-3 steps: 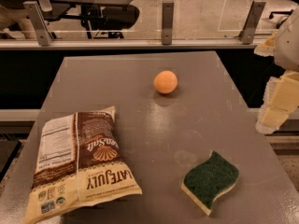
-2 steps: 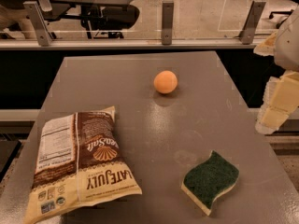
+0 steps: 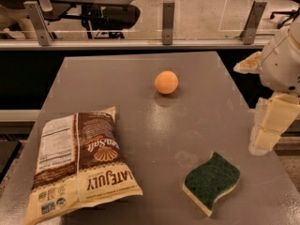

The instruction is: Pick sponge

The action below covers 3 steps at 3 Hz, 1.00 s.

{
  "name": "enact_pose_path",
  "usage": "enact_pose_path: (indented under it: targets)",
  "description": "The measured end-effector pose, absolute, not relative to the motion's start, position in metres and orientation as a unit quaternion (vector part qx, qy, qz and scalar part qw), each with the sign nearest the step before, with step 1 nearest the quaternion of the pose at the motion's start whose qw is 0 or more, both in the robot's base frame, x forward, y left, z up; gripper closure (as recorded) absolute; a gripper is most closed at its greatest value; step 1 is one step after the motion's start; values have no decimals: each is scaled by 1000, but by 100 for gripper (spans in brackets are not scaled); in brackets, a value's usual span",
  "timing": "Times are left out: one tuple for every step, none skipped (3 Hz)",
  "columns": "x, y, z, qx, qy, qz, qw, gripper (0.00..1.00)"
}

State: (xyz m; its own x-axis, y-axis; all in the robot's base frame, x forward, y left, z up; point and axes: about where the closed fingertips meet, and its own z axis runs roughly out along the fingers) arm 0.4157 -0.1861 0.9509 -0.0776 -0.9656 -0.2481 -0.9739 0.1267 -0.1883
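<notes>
The sponge [image 3: 211, 182] lies flat on the grey table [image 3: 140, 78] at the front right. It has a dark green wavy-edged top over pale yellow foam. My gripper [image 3: 272, 125] hangs at the table's right edge, up and to the right of the sponge and apart from it. It holds nothing that I can see. The white arm [image 3: 281, 60] rises above it at the right side of the view.
A brown and cream chip bag [image 3: 82, 165] lies at the front left. An orange ball [image 3: 166, 82] sits near the table's middle back. A rail with metal posts [image 3: 168, 15] and glass runs behind the table.
My gripper and arm have come down a little at the right edge, closer to the sponge. The sponge, bag and ball have not moved.
</notes>
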Motion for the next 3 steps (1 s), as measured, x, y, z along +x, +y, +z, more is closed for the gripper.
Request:
enact_pose_path:
  targets:
    - [396,-167,928,-705,689,40,164,0]
    - [375,-150,906,-746,639,56,176,0]
    - [357,-136,882,-779,599,63,174,0]
